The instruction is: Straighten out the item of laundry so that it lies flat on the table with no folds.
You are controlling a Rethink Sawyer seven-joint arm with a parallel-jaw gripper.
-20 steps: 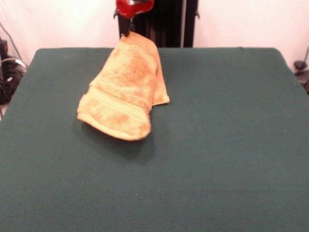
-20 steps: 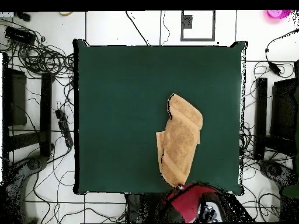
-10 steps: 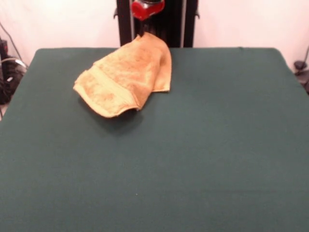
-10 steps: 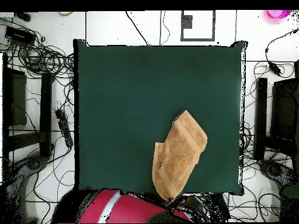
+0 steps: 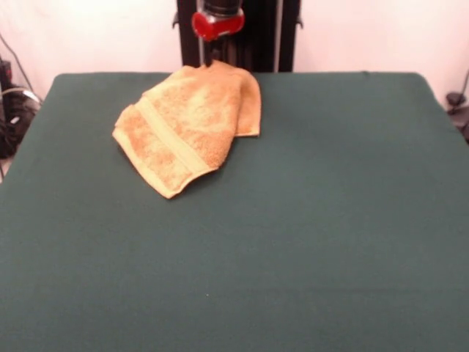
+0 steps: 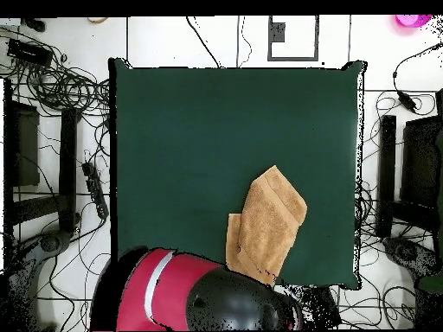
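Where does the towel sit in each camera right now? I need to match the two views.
Front view: the towel lies folded at the table's far edge, left of centre, just below the gripper.
Overhead view: the towel is at the table's bottom edge, right of centre.
Shared landmark: the red arm at the towel's robot-side end.

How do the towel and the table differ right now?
Colour: the towel is orange-tan, the table dark green.
Size: the towel covers a small patch near the table's robot-side edge; the table is far bigger.
Pose: the towel is folded over itself, a lower layer peeking out at one side; the table cover lies flat and smooth.
Surface: the towel has a woven band stripe; the table is plain.
Both look like soft fabric surfaces.
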